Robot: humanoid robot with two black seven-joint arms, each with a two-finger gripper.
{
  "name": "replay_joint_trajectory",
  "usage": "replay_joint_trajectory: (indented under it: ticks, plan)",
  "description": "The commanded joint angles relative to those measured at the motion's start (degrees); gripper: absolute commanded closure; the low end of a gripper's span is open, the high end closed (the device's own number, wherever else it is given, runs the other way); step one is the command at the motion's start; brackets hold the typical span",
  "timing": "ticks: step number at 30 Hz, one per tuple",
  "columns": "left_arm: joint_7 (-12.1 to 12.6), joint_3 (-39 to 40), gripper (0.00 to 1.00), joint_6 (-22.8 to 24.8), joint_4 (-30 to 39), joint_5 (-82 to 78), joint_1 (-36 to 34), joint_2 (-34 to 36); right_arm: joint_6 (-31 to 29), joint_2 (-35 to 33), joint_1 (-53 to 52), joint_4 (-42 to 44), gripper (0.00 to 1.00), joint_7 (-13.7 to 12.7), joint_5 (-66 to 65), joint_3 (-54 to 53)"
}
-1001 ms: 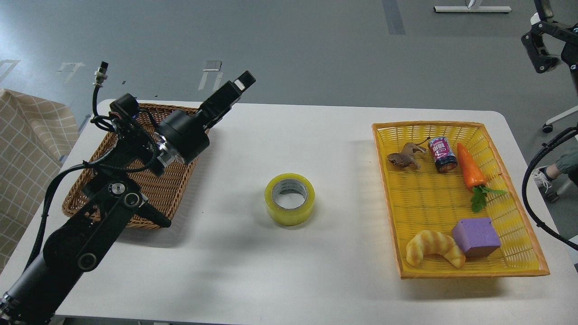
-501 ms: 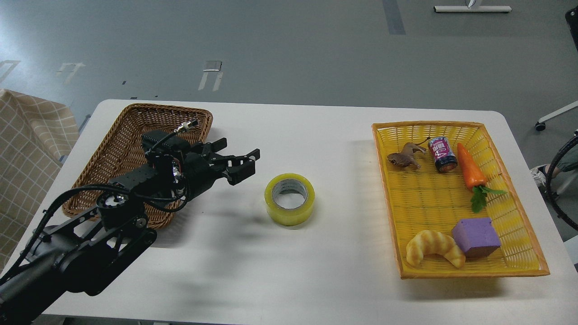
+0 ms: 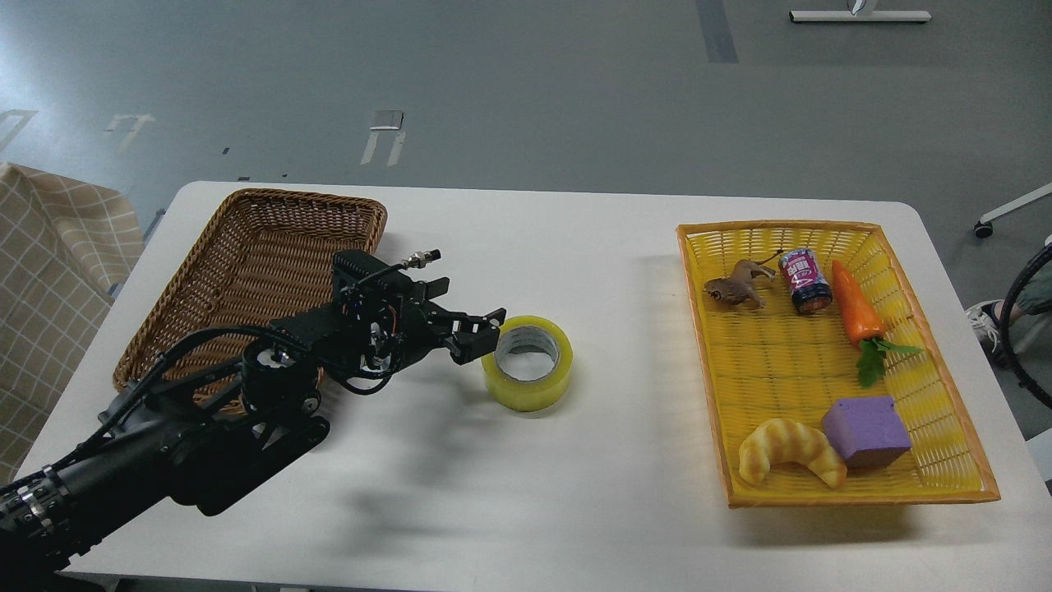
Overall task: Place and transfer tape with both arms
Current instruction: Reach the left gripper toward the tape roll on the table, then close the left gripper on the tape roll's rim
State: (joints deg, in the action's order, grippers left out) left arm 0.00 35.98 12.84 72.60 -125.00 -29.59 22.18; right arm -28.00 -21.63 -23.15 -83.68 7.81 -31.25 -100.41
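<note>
The roll of yellow-green tape (image 3: pixel 528 363) lies flat on the white table (image 3: pixel 575 493) near its middle, grey-white core facing up. My left arm reaches in low from the lower left. Its black gripper (image 3: pixel 481 327) is open, fingers pointing right, with the fingertips (image 3: pixel 491 316) right at the roll's left rim. I cannot tell whether they touch it. My right gripper is out of view; only a black cable shows at the right edge.
A brown wicker basket (image 3: pixel 205 271) sits at the back left, behind my left arm. A yellow tray (image 3: pixel 715 378) on the right holds a toy animal, a can, a carrot, a purple block and a croissant. Checked cloth lies at the far left.
My left arm came down from raised above the wicker basket and moved right; its open gripper now reaches the tape's left rim. The tape has not moved.
</note>
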Motion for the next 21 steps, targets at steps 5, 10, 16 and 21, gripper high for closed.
replay_joint_trajectory:
  ticks: [5, 10, 16, 21]
  plan:
    - [0.0, -0.21, 0.02, -1.06, -2.72, 0.0, -0.82, -3.28, 0.0, -0.52, -0.23, 0.1, 0.0, -0.08, -0.04, -0.4]
    - [-0.44, -0.29, 0.02, -1.06, -2.81, 0.0, -0.65, -3.81, 0.0, -0.96, -0.23, 0.1, 0.0, -0.17, -0.04, -0.4]
    - [-0.53, -0.38, 0.02, -1.94, -2.99, 0.0, -0.29, -3.98, 0.0, -1.23, -0.23, 0.1, 0.0, -0.17, -0.04, -0.49]
    - [-0.62, -0.47, 0.02, -3.96, -4.39, 0.0, 0.76, -4.69, 0.0, -1.23, -0.23, 0.36, 0.0, -0.17, -0.04, -0.49]
